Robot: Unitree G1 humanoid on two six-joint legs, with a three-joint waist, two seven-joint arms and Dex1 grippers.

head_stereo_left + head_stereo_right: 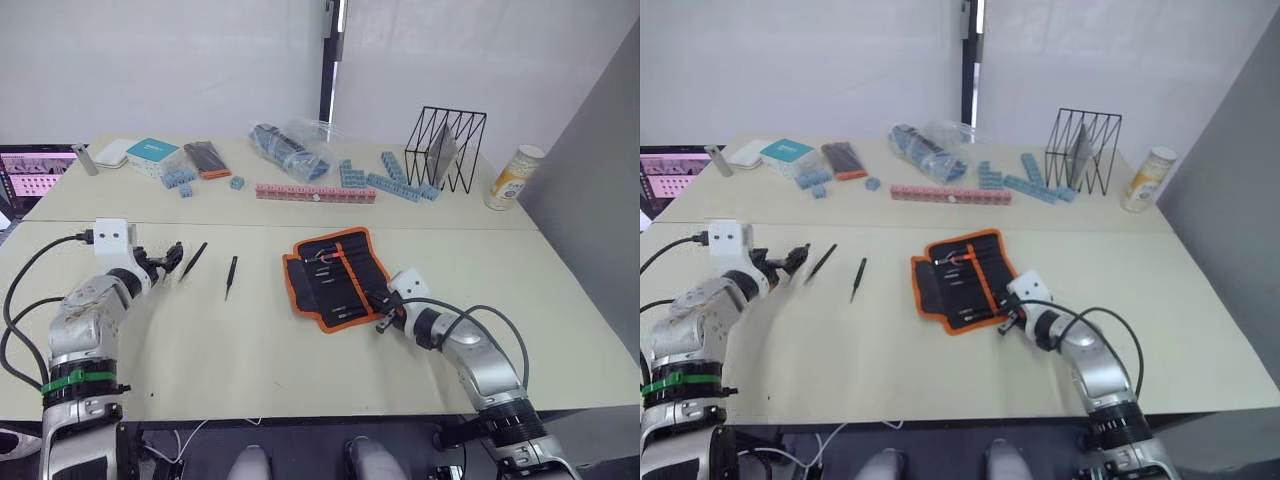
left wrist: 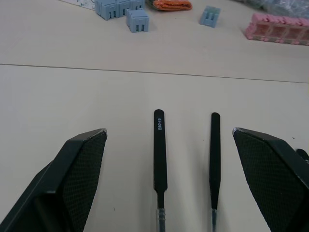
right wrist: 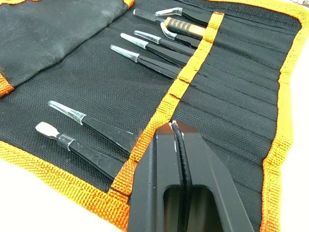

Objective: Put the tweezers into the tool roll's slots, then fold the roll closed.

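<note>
— Three loose tweezers (image 2: 160,159) lie on your counter (image 1: 270,340), left of the open tool roll (image 1: 335,275); blue blocks (image 1: 385,180) sit well behind.

— Your left gripper (image 2: 169,183) spreads its fingers wide around two of them; your right gripper (image 3: 176,145) is pinched closed over the roll's slots (image 3: 231,87), empty.

Silver arms, black cables, textured black fingers (image 2: 79,174)

Three loose tweezers (image 1: 193,259) lie on the table. The one open tool roll (image 1: 337,277) holds eight tools in its slots (image 3: 145,58).

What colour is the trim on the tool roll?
Orange, around the black tool roll; clearest in the right wrist view.
</note>
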